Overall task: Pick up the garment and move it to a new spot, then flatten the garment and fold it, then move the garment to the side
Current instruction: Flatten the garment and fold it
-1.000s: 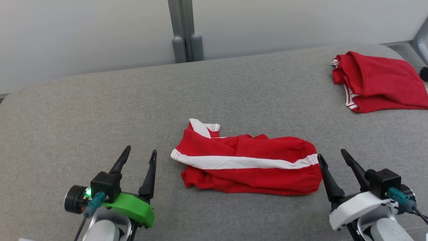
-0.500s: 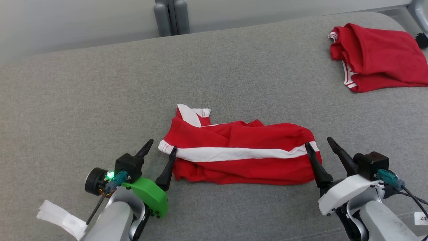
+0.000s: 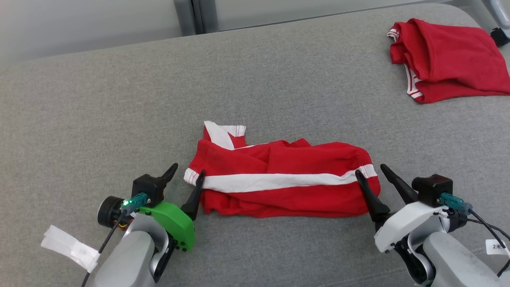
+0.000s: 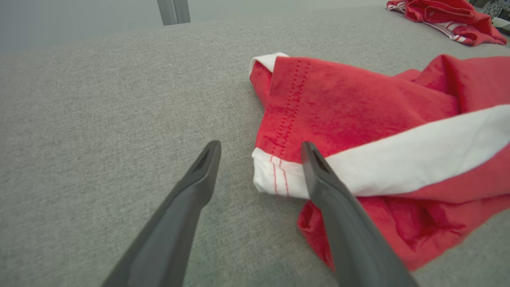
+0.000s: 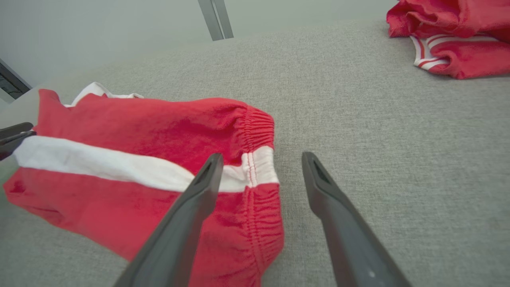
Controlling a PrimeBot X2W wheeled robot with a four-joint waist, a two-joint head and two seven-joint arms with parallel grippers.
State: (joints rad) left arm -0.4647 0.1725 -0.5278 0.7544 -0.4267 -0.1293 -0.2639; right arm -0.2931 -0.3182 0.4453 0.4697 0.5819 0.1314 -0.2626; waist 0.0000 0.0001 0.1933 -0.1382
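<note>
The red, white-striped garment (image 3: 279, 163) lies rumpled. Our left gripper (image 3: 189, 169) and right gripper (image 3: 370, 169) are wide open at its ends.

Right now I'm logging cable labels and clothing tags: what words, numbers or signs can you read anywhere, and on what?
"2米": on the white tag, lower right of the head view.
White tape, lower left of the head view: no marks I can read.
Striped shorts and far red garment: no print or label text visible.
</note>
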